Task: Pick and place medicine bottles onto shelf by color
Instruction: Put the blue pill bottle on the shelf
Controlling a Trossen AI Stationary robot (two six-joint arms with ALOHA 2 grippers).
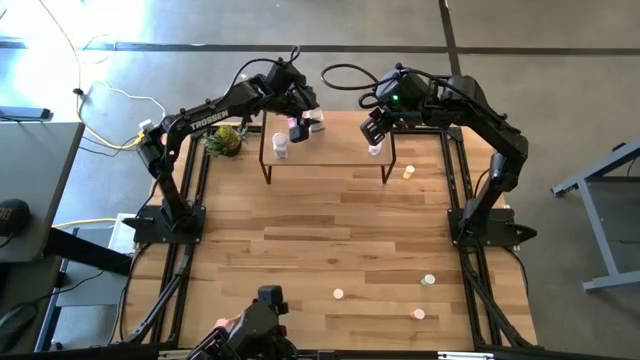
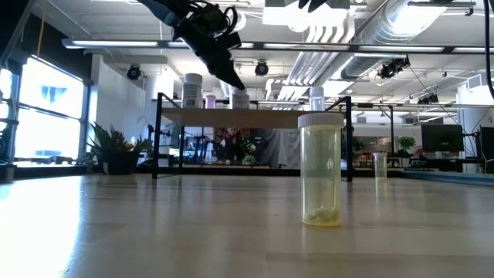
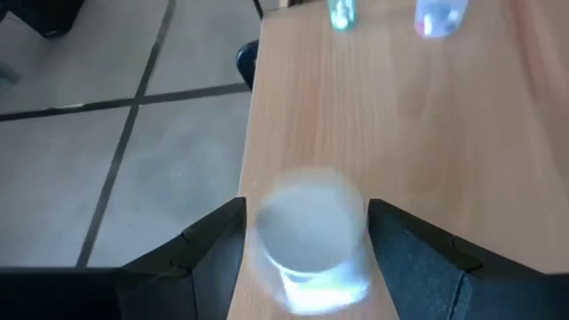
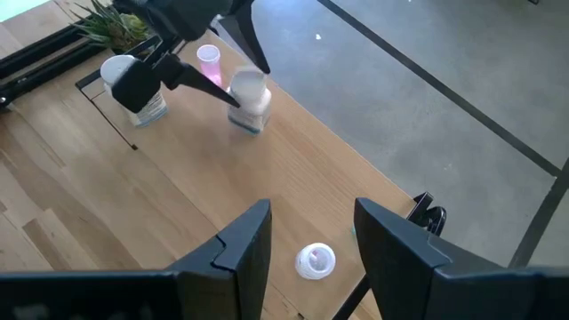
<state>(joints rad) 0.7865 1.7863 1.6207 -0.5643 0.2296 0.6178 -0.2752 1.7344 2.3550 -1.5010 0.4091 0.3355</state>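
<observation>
The left gripper (image 4: 233,84) straddles a white bottle (image 4: 250,102) on the shelf (image 1: 330,150) — jaws wide, not clamped. It looks light, rigid and smooth — best pinched mid-body. The right gripper (image 4: 311,236) hangs half-open over the shelf, empty.

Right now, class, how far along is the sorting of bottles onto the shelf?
Done: four small bottles stand on the low light-wood shelf. In hand: the left gripper has its jaws astride a fifth, a white plastic bottle standing there; the right gripper hovers open above the shelf's other end. Left: four loose bottles on the wooden plank tabletop.

Left tool (image 3: 307,244) and right tool (image 4: 311,240) agape.
</observation>
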